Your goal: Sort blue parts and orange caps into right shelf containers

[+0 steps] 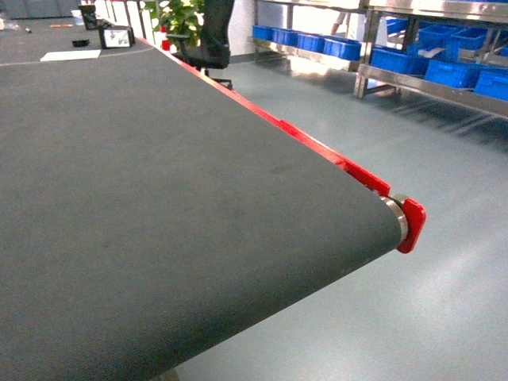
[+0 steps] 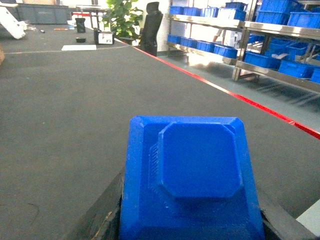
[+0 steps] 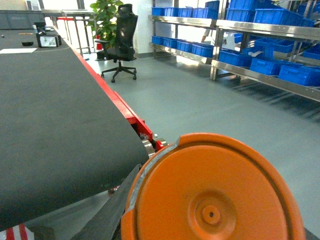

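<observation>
A dark belt-covered worktop (image 1: 159, 198) fills the left and centre of the head view, its red edge strip (image 1: 317, 147) running from upper left down to a rounded end with a red end cap (image 1: 411, 225) at right centre. Beyond that edge lies open grey floor (image 1: 381, 127), reaching to metal shelving (image 1: 413, 83) along the upper right, where the right shelf containers (image 1: 452, 73) sit in rows. An office chair (image 1: 208, 36) and a potted plant (image 1: 181, 17) stand at top centre.

In the left wrist view a blue part (image 2: 192, 180) fills the lower centre, flat octagonal face toward the camera, above the worktop. In the right wrist view an orange cap (image 3: 215, 192) fills the lower right, round face toward the lens, past the worktop's end, above the floor. Both sets of fingers are partly visible, each gripping its part.
</observation>
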{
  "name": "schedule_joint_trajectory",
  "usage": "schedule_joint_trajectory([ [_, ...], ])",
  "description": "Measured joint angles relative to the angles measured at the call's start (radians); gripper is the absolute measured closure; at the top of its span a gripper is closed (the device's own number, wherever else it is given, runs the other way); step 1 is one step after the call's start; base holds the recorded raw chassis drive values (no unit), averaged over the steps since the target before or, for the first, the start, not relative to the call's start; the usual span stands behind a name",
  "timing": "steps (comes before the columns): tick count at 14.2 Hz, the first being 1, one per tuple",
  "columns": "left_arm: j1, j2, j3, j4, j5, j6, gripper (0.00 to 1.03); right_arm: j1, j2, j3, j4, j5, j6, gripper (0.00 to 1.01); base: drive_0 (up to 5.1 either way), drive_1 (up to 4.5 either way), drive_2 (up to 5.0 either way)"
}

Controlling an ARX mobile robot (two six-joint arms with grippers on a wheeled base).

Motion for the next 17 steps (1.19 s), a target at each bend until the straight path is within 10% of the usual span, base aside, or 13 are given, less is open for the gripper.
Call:
schedule_joint_trajectory([
  [17, 0.0, 0.0, 0.0, 0.0, 0.0, 0.0, 0.59, 0.0, 0.0, 0.0, 0.0, 0.0, 0.0, 0.57, -1.5, -1.54, -1.5],
])
